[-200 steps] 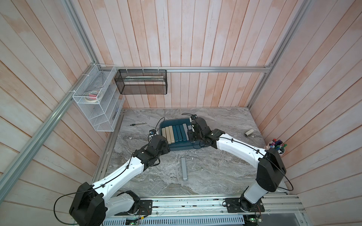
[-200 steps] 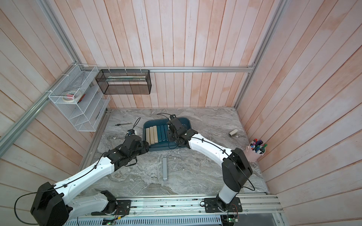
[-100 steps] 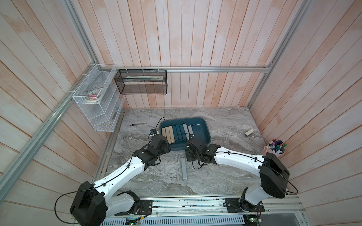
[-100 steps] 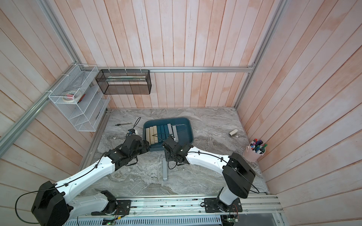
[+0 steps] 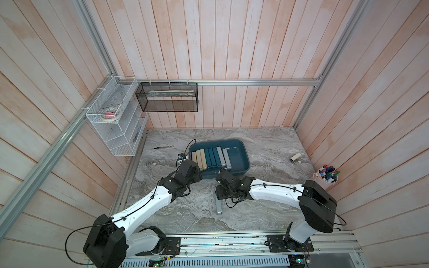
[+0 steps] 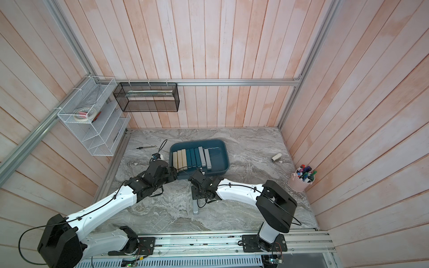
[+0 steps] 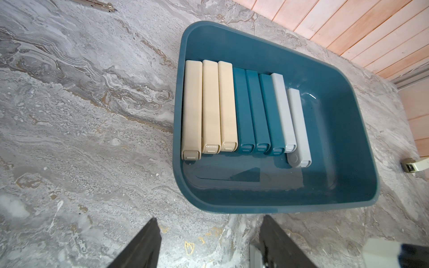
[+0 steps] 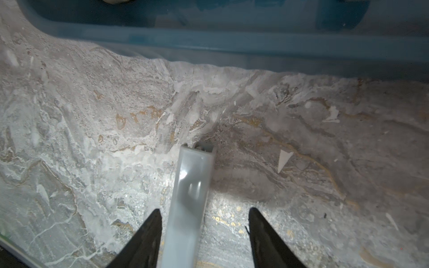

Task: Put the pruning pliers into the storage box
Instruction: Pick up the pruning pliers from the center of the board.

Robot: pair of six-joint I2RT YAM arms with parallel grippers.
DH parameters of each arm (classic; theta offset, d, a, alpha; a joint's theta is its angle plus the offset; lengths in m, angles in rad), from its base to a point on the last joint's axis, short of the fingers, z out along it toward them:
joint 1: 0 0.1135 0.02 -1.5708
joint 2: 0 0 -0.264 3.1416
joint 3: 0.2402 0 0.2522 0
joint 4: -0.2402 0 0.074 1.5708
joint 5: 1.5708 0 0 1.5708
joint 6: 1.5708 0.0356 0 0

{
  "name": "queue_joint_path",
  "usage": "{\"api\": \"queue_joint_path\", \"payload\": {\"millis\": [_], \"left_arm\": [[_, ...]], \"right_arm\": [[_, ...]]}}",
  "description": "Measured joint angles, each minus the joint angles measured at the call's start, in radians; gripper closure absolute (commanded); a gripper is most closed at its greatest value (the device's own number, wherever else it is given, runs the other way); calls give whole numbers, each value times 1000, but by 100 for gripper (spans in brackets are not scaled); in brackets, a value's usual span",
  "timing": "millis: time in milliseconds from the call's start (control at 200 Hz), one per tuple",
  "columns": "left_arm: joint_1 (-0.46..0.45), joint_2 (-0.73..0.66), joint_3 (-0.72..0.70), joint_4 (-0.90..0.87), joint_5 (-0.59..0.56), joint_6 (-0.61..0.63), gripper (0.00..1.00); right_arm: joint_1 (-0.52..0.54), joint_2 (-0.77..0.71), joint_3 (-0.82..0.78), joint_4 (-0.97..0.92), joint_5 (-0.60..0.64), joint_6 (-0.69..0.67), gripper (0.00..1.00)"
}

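Nearly done: eight bars [image 7: 243, 111] sit in the tray [image 7: 290, 208], last grey bar [image 8: 188, 197] lies on the table [image 8: 92, 139] near it. Right jaws half open astride it, not gripping; left jaws open, empty. Next: close, lift, carry over rim.

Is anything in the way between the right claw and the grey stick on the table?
No, nothing visible. The open right gripper straddles the grey bar, and only bare table lies between that bar and the storage box.
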State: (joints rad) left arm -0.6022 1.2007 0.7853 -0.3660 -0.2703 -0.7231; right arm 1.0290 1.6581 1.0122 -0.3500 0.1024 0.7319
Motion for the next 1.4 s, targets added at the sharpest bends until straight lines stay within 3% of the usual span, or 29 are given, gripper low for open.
{"api": "queue_joint_path", "payload": {"millis": [370, 845, 1130, 1400], "left_arm": [[0, -7, -13, -1, -1, -7, 29], [0, -15, -19, -2, -3, -14, 29], [0, -15, -19, -3, -3, -14, 29], [0, -17, -19, -16, -3, -14, 29]], "right_arm": [[16, 105, 20, 18, -29, -2, 45], [17, 111, 26, 13, -49, -8, 72], [17, 76, 43, -51, -69, -53, 76], [-8, -13, 188, -190, -79, -135, 76]]}}
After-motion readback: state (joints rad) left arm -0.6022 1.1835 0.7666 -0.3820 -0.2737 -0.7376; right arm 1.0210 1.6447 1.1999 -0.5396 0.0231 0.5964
